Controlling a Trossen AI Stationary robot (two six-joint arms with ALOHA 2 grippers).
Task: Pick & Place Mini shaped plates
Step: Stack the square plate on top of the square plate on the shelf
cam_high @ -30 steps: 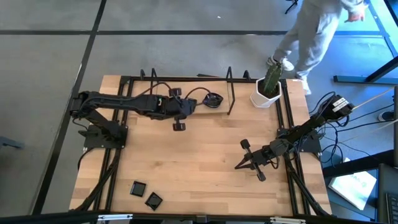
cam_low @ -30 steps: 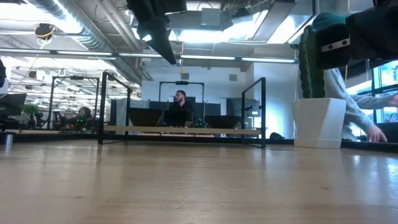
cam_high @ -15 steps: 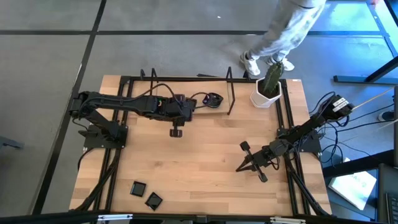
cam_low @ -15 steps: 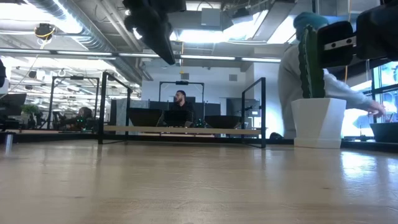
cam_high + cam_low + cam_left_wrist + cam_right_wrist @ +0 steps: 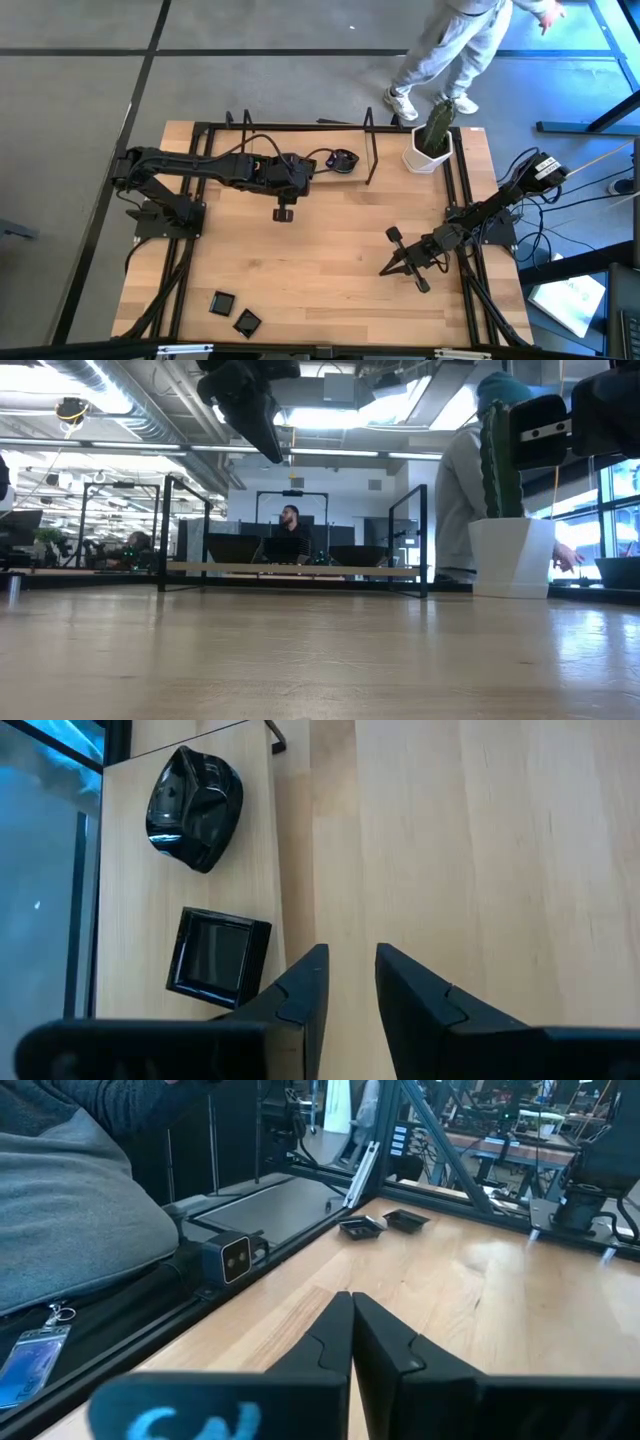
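Left wrist view shows my left jaws (image 5: 348, 982) slightly apart, empty, above the bench (image 5: 480, 840), beside a glossy black square raised-rim plate (image 5: 217, 952) and a rounded wavy one (image 5: 194, 808). They look light, stiff, slippery; I would pinch the rim.

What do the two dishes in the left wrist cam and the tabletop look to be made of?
Rounded dish: glossy black, probably glazed ceramic or hard plastic; bright window reflections run across its wavy surface.
Square dish: same black gloss, raised rim catching highlights; material equally open.
Tabletop: pale wood planks, visible grain and seams, smooth satin finish.
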